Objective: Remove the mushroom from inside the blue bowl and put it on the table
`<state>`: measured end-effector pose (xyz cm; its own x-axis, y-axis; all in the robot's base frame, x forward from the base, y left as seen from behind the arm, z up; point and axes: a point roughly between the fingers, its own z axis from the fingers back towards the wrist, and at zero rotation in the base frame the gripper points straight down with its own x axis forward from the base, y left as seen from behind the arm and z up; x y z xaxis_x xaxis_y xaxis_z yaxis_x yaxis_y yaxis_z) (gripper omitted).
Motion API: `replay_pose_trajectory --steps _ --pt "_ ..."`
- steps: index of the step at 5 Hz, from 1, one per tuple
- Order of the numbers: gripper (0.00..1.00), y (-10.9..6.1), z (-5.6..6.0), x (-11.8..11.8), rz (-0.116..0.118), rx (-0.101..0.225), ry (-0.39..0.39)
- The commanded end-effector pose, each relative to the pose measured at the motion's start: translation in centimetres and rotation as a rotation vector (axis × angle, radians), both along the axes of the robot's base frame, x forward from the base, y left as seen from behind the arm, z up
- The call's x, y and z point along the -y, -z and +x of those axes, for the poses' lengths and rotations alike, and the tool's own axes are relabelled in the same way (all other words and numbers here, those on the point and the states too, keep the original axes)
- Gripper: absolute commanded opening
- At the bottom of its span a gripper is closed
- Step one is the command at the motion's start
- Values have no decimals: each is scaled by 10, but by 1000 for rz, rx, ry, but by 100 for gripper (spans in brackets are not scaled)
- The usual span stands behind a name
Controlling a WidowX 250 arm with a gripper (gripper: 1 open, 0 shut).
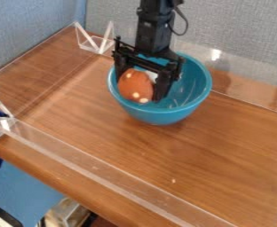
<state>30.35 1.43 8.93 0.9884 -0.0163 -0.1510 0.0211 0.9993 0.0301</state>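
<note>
1. Counter [93,124]: brown wood-grain top, low clear acrylic walls [58,146] along the edges. Blue-grey backdrop behind the far wall.
2. Blue bowl [177,105]: round, deep, glossy turquoise, upright on the counter at roughly 1 o'clock from the middle of the top, near the far wall but apart from it.
3. Mushroom [135,86]: orange-brown rounded cap with a few pale spots, inside the bowl at about 9 o'clock from the bowl's centre, close to the inner wall. Stem not visible. Cannot tell whether touching the wall or the bowl floor.
4. Claw [144,82]: black, pointing straight down from a black arm entering at 12 o'clock of the picture, lowered into the bowl's 9 o'clock half.
5. Claw state: fingers [165,82] closed, one on either side of the mushroom cap, mushroom clamped. One finger at 9 o'clock of the cap beside the bowl's rim, the other at 3 o'clock of the cap toward the bowl's centre.
6. Contact between fingers and cap: yes; fingers pressed onto the cap.
7. Finger tips reach below the rim line of the bowl; cross-bar of the claw sits above the cap.
8. Mushroom not yet on the counter.
</note>
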Motion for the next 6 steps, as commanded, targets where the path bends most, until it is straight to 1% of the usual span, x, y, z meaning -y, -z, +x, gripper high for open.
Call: replay_pose_trajectory --steps 1,2,3,4,5,6 --pt "0 -17 11 -2 7 54 -27" --pt "0 -38 9 5 3 81 -30" --pt "0 -59 15 5 0 106 -51" --pt "0 -96 17 9 -12 158 -64" --pt "0 -100 5 30 -28 171 -27" --pt "0 -91 -17 73 -49 146 159"
